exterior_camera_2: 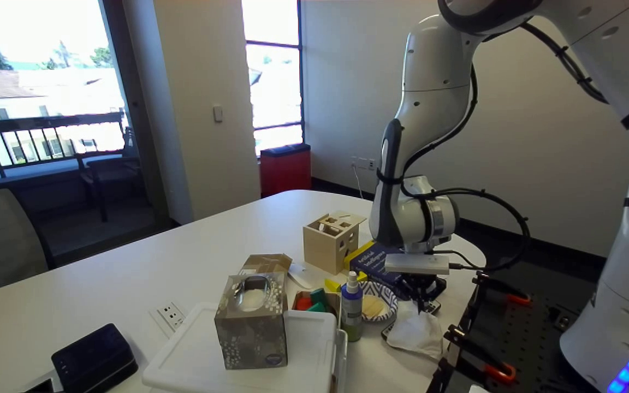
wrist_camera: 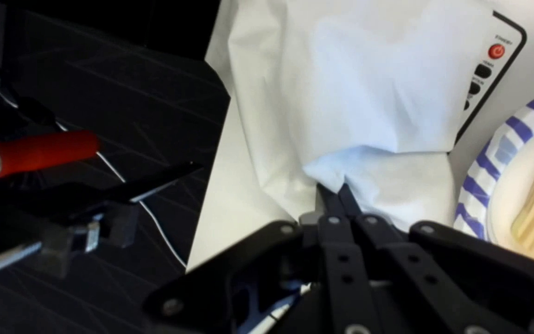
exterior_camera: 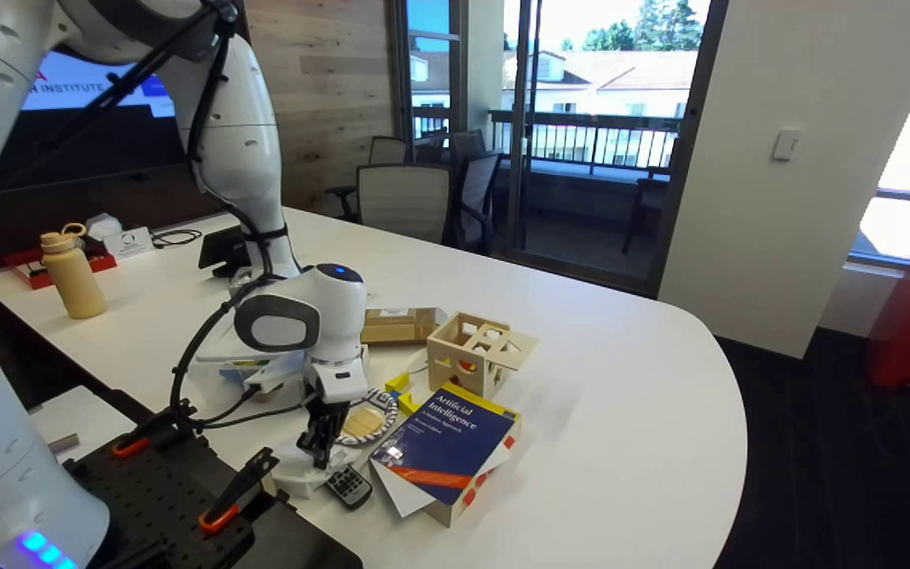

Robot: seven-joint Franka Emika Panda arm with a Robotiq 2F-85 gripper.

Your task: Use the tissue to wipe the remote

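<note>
Fingers (wrist_camera: 326,204) pinched together on tissue (wrist_camera: 369,97); remote (wrist_camera: 493,72) partly under it, one end showing right of fingers in wrist view.

1 tissue (wrist_camera: 364,102) partly over 1 remote (wrist_camera: 486,80) on tbl (wrist_camera: 232,215), w/ plate (wrist_camera: 479,188) to R in wrist view

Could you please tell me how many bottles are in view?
2: a tan bottle near the red tray in an exterior view, and a spray bottle by the patterned plate; others may be hidden.

White table (exterior_camera: 629,411), wood-panelled wall (exterior_camera: 332,103), pale-backed chairs (exterior_camera: 404,203), bright window (exterior_camera_2: 273,84), dark floor (exterior_camera: 810,466)
</note>
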